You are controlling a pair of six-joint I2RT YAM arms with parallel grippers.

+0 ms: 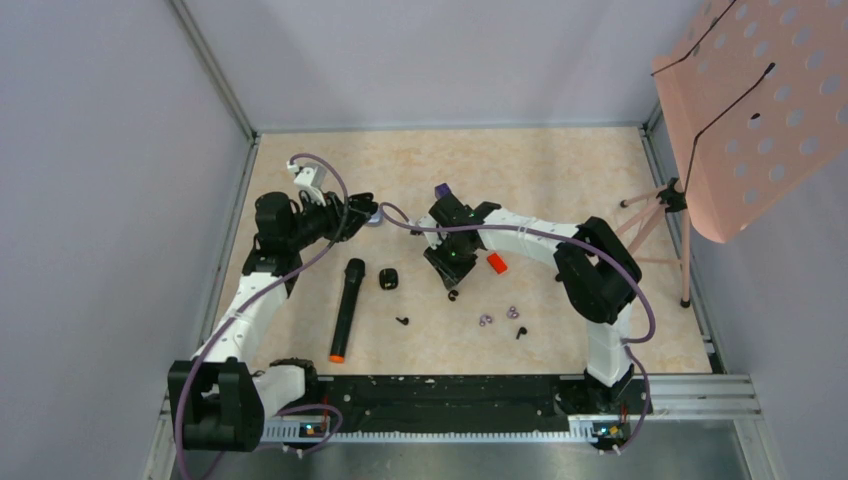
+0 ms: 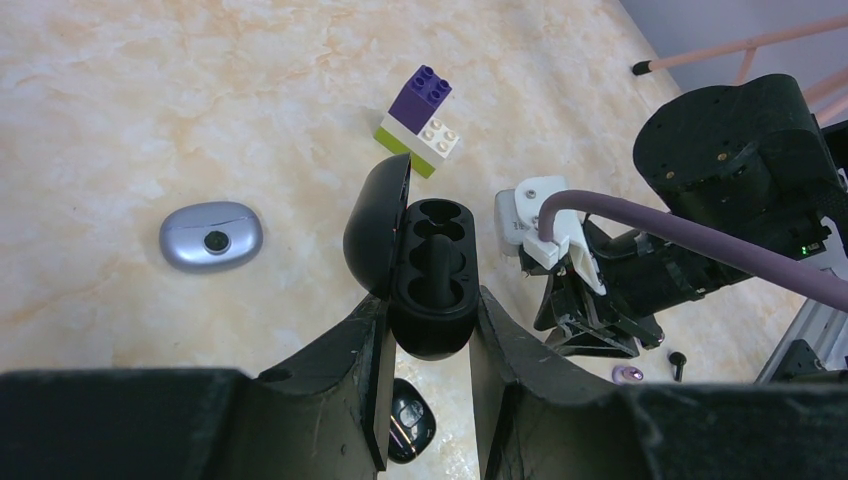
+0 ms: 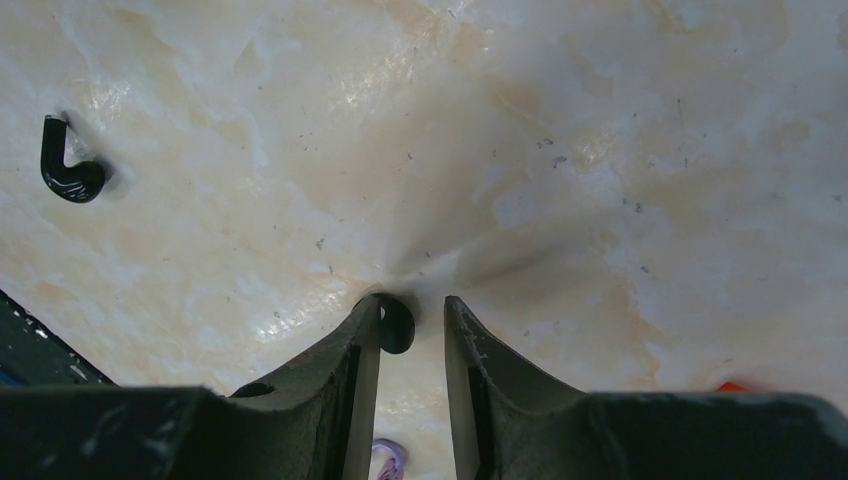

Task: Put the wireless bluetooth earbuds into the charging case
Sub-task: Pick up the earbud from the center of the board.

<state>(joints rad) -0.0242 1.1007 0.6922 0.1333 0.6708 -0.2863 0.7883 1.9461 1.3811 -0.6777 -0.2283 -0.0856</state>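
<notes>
We are at the pick-up step. Our left jaws clamp the open charging case (image 2: 432, 262). Off to the case's right, our right jaws straddle an earbud (image 3: 396, 325) on the desk (image 3: 620, 150), narrowly parted; next calls for closing gently.

right end effector (image 3: 410, 306) jaws apart | black earbud (image 3: 395, 324) between, touching one finger | second earbud (image 3: 68, 170) far left
</notes>
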